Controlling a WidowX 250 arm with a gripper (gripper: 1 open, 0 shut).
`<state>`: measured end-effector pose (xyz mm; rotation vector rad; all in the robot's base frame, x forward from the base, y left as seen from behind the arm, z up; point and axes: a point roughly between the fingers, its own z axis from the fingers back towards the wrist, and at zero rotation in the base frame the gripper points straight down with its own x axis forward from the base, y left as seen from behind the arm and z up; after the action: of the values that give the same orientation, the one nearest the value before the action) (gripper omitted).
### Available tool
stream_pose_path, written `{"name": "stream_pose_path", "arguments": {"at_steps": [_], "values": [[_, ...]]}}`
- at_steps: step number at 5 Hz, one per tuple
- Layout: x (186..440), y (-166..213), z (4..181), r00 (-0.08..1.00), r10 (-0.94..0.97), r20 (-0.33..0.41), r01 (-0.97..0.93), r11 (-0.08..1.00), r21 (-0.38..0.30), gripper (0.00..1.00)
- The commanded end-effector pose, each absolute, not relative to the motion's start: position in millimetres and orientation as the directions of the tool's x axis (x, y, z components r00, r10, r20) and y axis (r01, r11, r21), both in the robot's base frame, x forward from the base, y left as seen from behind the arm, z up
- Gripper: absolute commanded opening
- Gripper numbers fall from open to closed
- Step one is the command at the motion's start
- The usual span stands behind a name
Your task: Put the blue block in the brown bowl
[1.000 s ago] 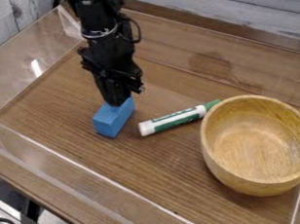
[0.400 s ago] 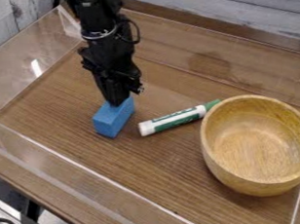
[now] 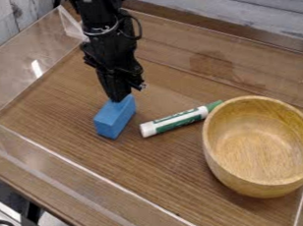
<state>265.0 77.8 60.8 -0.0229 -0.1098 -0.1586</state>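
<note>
The gripper (image 3: 119,92), at centre-left of the frame, has lifted slightly; its jaws are fully closed and hold nothing. The blue block (image 3: 112,118) remains on the table just below, left of the brown bowl (image 3: 262,144). Judgement: grasp missed; retry required.

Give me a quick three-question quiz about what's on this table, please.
1. True or false: the blue block already lies in the brown bowl.
2. What lies between block and bowl? A) a spoon B) a marker pen C) a cup
3. Which object is the gripper directly above?

Key: 1. False, it sits on the table and the bowl is empty. 2. B. 3. The blue block.
</note>
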Motion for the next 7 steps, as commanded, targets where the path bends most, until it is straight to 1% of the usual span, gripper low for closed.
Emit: {"name": "stream_pose_path", "arguments": {"at_steps": [1,2,3,7], "values": [[275.3,83.6,71.6,0.975,-0.156,0.161,0.156,0.988,0.010,0.00],[276.3,83.6,71.2,0.973,-0.160,0.168,0.160,0.987,0.013,0.00],[277.0,83.7,69.8,0.971,-0.164,0.173,0.164,0.986,0.016,1.00],[272.8,91.4,53.8,0.974,-0.145,0.174,0.146,0.989,0.011,1.00]]}}
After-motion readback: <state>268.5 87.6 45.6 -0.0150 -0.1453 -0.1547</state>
